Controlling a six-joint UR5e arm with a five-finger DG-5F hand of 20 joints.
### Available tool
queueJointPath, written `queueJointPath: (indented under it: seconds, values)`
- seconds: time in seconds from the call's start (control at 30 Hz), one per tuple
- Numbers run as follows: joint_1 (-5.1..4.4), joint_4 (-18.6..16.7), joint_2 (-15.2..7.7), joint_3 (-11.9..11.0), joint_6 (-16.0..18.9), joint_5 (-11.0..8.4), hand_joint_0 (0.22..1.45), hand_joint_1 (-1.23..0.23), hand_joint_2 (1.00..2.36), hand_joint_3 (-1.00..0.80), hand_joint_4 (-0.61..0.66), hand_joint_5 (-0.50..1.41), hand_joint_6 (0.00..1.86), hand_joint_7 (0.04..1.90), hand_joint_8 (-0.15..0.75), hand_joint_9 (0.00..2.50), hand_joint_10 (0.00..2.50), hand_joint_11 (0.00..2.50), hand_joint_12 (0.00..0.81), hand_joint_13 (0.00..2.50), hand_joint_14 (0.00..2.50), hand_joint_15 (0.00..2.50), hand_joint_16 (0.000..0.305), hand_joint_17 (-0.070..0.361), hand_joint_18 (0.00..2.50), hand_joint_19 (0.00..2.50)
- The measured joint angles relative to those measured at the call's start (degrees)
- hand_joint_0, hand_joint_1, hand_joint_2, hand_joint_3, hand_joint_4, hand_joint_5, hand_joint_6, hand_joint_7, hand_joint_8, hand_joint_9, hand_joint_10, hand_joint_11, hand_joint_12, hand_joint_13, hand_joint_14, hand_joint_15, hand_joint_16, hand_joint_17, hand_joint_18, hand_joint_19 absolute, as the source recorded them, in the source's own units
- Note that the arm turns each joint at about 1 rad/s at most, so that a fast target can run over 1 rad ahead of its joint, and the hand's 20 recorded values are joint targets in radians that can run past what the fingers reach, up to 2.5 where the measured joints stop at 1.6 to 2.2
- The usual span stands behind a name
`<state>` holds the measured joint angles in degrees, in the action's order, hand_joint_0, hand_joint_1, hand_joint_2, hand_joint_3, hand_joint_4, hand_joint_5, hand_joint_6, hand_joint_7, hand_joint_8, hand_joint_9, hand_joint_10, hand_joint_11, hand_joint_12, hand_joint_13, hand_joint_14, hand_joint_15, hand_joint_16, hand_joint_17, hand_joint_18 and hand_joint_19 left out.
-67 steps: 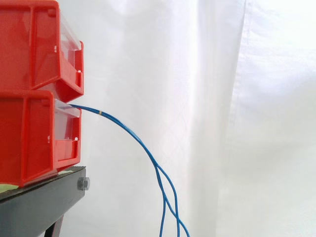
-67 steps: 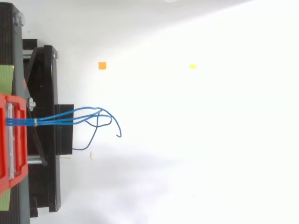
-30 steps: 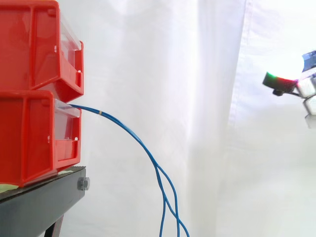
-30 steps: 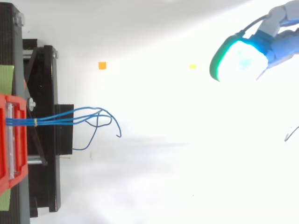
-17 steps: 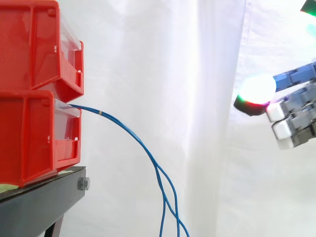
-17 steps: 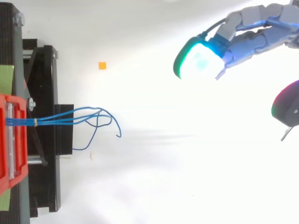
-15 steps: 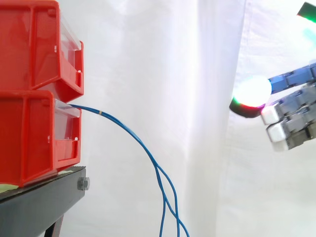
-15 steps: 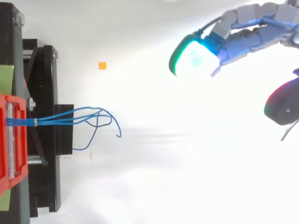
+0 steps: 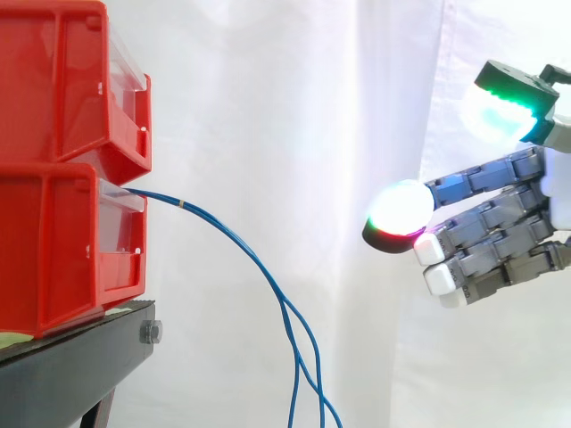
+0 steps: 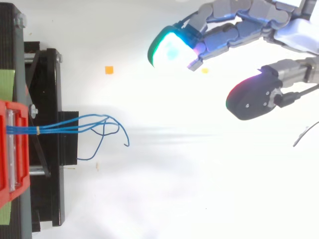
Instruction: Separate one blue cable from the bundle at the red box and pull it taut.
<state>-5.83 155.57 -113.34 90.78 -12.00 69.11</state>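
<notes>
Side on, at the left: an upper red plastic bin (image 9: 62,80) stacked over a lower red plastic bin (image 9: 53,241), both on a black metal stand (image 9: 71,366) before a white cloth curtain (image 9: 294,107). Out of the lower bin's clear front, a bundle of thin blue cables (image 9: 259,263), tied close to the bin by a small yellow band (image 9: 182,204). Arching rightward and down from there, slack, parting into separate strands lower down and running off the bottom edge. From above, the same cables (image 10: 84,124) lying side by side across the stand (image 10: 47,89), then fanning into loose loops and curled ends just past its edge. On the white surface beyond, a small orange square marker (image 10: 109,70) and a small yellow marker (image 10: 205,70). At the right of the side view, a grey jointed robot hand (image 9: 500,241), well apart from the cables and touching none of them. Spread wide: fingers stretched nearly straight toward the bins, one digit held apart from the rest, holding nothing. Leading it, a white-glowing fingertip pad (image 9: 401,209) rimmed in red; higher up, a green-edged pad (image 9: 500,102). From above, the hand (image 10: 239,22) in the upper right corner, its nearest pad (image 10: 172,50) glowing green and white, just right of the orange marker.
</notes>
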Motion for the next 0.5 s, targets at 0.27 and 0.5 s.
queueJointPath:
  seconds: [0.27,0.5]
  values:
    - [0.17,-2.2,-4.1,-3.4,-0.4,0.11,0.56,-0.63,1.0,-0.45,0.24,-0.19,0.5,0.81,0.286,0.6,0.01,0.38,0.351,0.61,0.01,0.37,0.048,0.108,0.44,0.5]
    - [0.22,-2.6,-7.1,-6.6,-0.2,1.2,0.56,-0.63,1.0,-0.45,0.24,-0.19,0.5,0.8,0.287,0.61,0.01,0.38,0.351,0.61,0.01,0.37,0.048,0.108,0.44,0.5]
